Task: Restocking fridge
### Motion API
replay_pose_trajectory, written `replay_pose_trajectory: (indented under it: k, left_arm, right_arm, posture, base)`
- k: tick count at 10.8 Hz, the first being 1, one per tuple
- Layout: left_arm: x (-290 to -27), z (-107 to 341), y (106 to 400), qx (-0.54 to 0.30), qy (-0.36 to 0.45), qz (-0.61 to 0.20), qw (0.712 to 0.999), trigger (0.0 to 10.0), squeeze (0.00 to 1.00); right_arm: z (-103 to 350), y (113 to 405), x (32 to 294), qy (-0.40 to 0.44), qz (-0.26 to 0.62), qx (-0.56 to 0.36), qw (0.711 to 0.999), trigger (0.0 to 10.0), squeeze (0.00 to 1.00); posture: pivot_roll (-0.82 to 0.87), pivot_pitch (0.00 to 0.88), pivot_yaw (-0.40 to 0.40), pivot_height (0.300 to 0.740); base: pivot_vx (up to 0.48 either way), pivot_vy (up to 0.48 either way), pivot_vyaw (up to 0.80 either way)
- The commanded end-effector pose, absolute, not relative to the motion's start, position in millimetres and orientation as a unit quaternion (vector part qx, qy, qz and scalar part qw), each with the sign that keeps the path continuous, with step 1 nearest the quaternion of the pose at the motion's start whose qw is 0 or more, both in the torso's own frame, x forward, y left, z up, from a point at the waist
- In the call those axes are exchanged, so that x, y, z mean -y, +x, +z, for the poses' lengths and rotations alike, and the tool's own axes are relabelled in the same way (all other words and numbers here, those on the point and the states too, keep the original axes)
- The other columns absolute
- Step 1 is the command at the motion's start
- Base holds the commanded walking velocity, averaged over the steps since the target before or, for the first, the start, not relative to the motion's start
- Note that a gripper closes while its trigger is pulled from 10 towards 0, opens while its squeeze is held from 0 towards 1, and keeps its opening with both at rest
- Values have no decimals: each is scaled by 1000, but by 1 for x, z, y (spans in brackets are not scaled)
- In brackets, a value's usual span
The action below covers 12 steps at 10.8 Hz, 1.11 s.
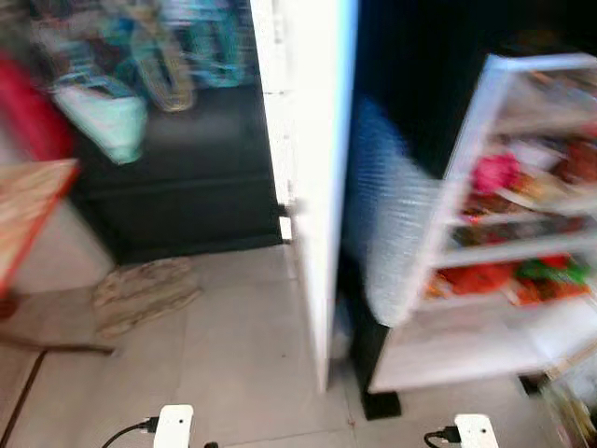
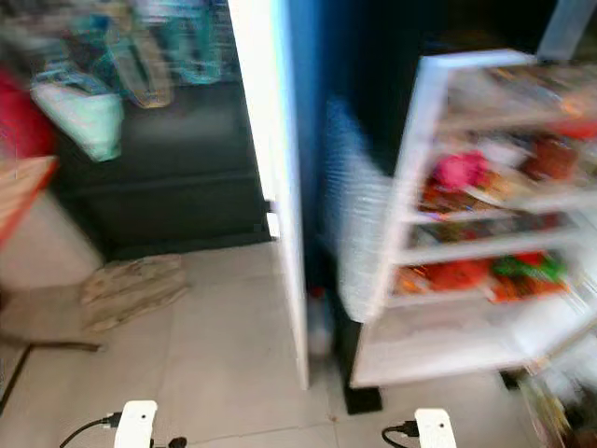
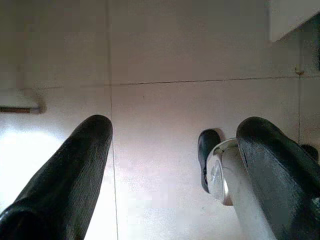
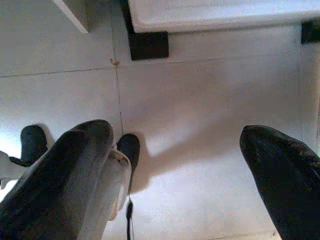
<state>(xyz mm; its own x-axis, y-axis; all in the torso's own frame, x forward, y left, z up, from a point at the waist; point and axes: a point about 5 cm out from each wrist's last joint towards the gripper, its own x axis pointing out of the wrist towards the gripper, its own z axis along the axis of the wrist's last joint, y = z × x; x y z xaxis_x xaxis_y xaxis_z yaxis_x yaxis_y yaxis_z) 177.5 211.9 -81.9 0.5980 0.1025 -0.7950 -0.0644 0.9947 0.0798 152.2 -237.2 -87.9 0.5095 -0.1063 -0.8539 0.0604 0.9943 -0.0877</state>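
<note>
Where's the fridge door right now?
The open fridge door stands ahead on the robot's right in the eye views, shelves stocked, beside the white panel.

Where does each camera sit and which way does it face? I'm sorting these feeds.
Left eye, on the head: forward and down at the open fridge door; forearm tips at the bottom edge.
Right eye: same scene, slightly offset.
Left wrist: down at the tiled floor past the open left claw.
Right wrist: down at the floor and fridge base past the open right claw.
Both wrists share the floor.
</note>
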Motion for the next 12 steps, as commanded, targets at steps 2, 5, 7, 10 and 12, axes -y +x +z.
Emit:
replay_pose_trajectory:
  k: [2,5,7,10,12]
  left_arm:
    - [-216,-84,170,-458,20,51,887,10000,0]
    - [-217,-84,171,-457,24,48,888,10000,0]
    - [-217,-84,171,-456,24,47,888,10000,0]
    - [-217,-84,171,-458,24,46,888,10000,0]
    - [-217,-84,171,-458,23,46,887,10000,0]
  right_arm:
    - [-89,151,234,-16,-52,-494,868,10000,0]
    - [-90,151,234,-15,-53,-498,866,10000,0]
    - [-90,151,233,-15,-51,-499,865,10000,0]
    - [-90,150,233,-15,-48,-500,865,10000,0]
    - [-90,151,233,-15,-46,-500,864,10000,0]
  posture:
    - [15,15,42,740]
    - [16,13,43,740]
    - [16,12,45,740]
    - [16,11,47,740]
    - [15,14,47,740]
  base:
    - [0,324,0]
    - [0,0,-523]
    - [0,0,-784]
    - [0,0,-785]
    - [0,0,-784]
